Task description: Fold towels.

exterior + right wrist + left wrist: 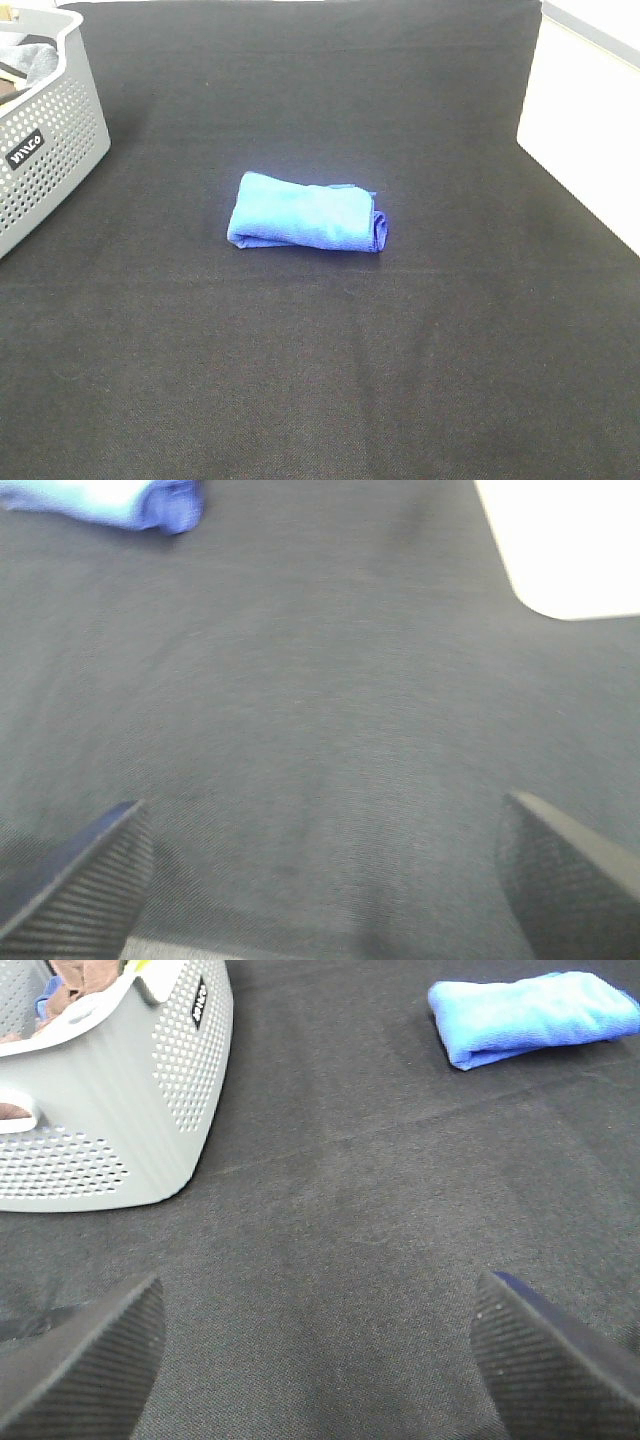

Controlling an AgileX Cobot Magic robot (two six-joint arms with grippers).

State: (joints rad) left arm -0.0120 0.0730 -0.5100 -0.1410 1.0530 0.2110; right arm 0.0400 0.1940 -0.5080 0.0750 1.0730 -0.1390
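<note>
A blue towel (307, 213) lies folded into a small bundle in the middle of the black table. It also shows in the left wrist view (535, 1012) and partly in the right wrist view (120, 500). My left gripper (320, 1360) is open and empty, high over bare cloth, well away from the towel. My right gripper (320, 880) is open and empty, also apart from the towel. Neither arm shows in the exterior high view.
A grey perforated basket (40, 140) with more cloths in it stands at the far left; it also shows in the left wrist view (120, 1110). A white surface (580, 130) borders the table on the right. The black table cloth (320, 380) covers the table.
</note>
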